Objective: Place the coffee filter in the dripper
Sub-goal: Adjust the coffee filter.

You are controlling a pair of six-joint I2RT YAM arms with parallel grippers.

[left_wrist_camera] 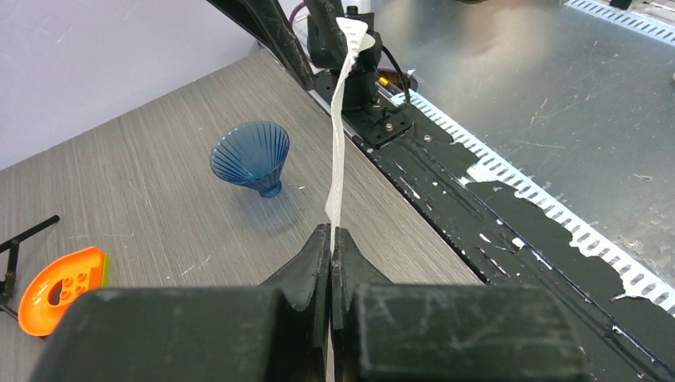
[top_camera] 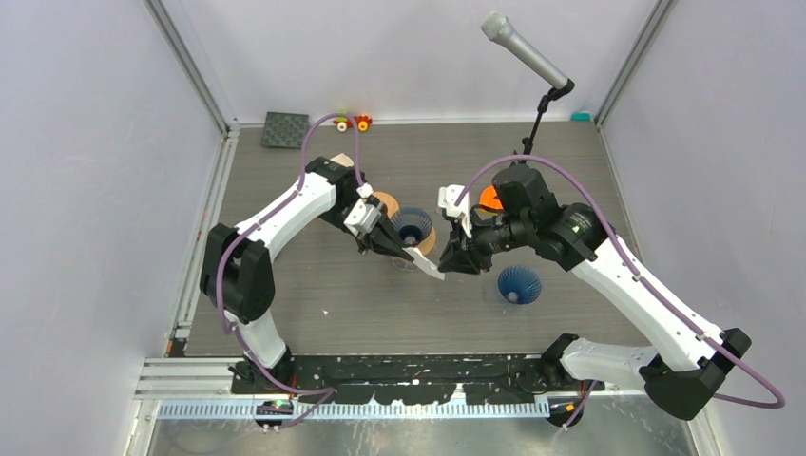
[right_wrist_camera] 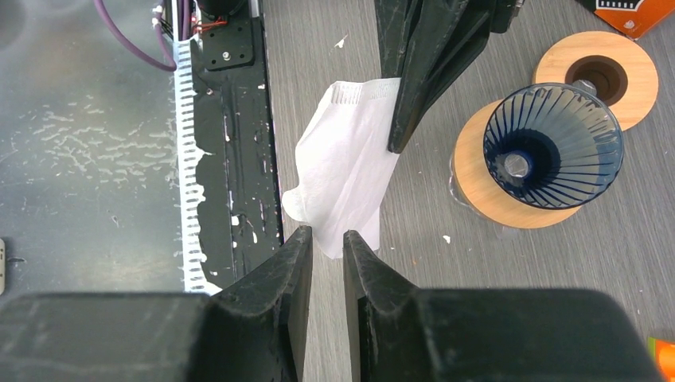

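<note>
- Overhead, the coffee filter (right_wrist_camera: pixel 346 159) is showing only as a small white sliver between my two grippers. Its shape is hard to make out from there.
- My left wrist camera is seeing the filter edge-on, as a thin strip rising away from my fingertips. Its lower end is disappearing between them.
- My own gripper bodies are blocking the bottom of both wrist views. An orange box (right_wrist_camera: pixel 637 12) is being cut off at the top right corner of the right wrist view.
- The filter is hanging above the middle of the table (top_camera: pixel 380 313), well away from the black base rail (right_wrist_camera: pixel 239 159) along the near edge.
- The dripper (right_wrist_camera: pixel 553 147) is standing upright on a wooden ring (right_wrist_camera: pixel 477 191), just beside the filter on the side away from the rail. Bare table is showing between them.
- A second wooden ring (right_wrist_camera: pixel 597 76) is sitting close behind the first, and I cannot tell whether the two are touching.
- A second blue dripper (top_camera: pixel 519 283) is resting on open table, well apart from the filter, beside my right arm.
- My left gripper (left_wrist_camera: pixel 331 232) is pinching the filter, with its fingers pressed together on one edge of the paper.
- My right gripper (right_wrist_camera: pixel 326 235) is holding its fingers slightly apart with a narrow gap between them. The filter's lower corner is hanging right at that gap, and I cannot tell whether the paper is touching either finger.
</note>
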